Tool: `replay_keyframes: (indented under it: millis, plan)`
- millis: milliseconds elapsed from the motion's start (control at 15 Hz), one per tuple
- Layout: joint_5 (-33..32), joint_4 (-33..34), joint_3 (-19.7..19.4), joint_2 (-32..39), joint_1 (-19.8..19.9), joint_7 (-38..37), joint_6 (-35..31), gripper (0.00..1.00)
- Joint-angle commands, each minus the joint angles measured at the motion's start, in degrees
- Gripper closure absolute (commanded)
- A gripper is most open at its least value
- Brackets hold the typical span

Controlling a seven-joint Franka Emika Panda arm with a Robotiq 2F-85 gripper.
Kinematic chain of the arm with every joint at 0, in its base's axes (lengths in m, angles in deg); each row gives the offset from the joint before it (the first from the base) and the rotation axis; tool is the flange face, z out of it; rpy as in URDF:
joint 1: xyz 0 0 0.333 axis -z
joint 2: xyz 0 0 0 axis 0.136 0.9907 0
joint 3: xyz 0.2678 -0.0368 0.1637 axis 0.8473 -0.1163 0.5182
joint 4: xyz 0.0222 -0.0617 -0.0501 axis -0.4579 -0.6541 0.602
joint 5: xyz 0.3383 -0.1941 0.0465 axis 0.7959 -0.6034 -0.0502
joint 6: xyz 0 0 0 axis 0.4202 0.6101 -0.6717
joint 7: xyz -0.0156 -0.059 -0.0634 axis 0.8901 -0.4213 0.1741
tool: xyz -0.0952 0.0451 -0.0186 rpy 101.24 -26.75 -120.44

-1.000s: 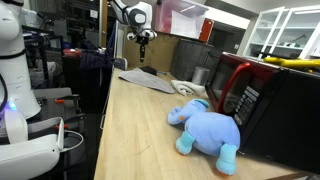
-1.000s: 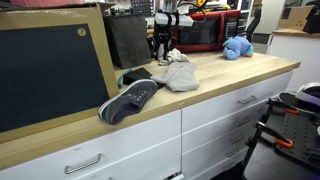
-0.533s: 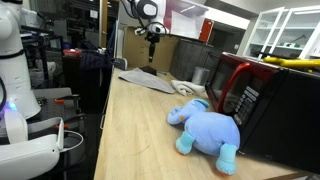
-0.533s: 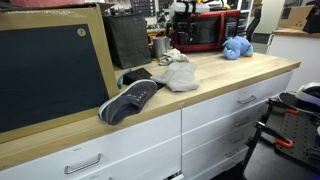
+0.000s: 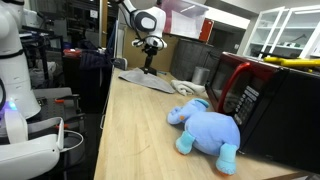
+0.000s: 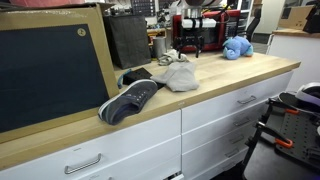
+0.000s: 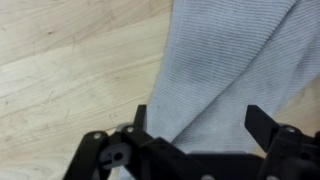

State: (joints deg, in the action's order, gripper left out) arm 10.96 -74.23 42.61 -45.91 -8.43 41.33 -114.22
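In the wrist view my gripper (image 7: 200,120) stands open, its two black fingers (image 7: 262,122) spread wide above a grey knitted cloth (image 7: 225,60) that lies crumpled on the light wooden counter (image 7: 60,60). Nothing is between the jaws. Both exterior views show the gripper (image 5: 150,60) (image 6: 190,45) hanging just above the grey cloth (image 5: 150,82) (image 6: 180,75) at the far end of the counter. Whether the fingertips touch the cloth I cannot tell.
A blue plush elephant (image 5: 205,128) (image 6: 237,47) lies beside a red and black microwave (image 5: 250,90) (image 6: 205,30). A dark shoe (image 6: 130,98) rests near the cloth, in front of a cardboard box with a dark panel. Drawers (image 6: 220,110) run below the counter edge.
The jaws have spread from partly closed to wide open. The arm rose a little and shifted sideways towards the microwave, then came down over the cloth.
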Motion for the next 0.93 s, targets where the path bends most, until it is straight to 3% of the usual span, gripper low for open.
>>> replay_keyframes:
  millis: [0, 600, 667, 733, 867]
  plan:
    - [0.2, -0.2, -1.2, 2.3, 0.1, 0.0, -3.6, 0.00]
    - [-1.0, 2.3, -5.5, 7.6, 1.1, -0.3, -6.6, 0.02]
    - [-0.8, 2.4, -5.5, 7.9, 1.0, 0.3, -6.9, 0.26]
    - [-0.7, 2.4, -5.4, 8.0, 0.9, 0.2, -7.2, 0.26]
    - [-0.3, 2.0, -4.9, 7.9, 0.4, 0.3, -8.5, 0.40]
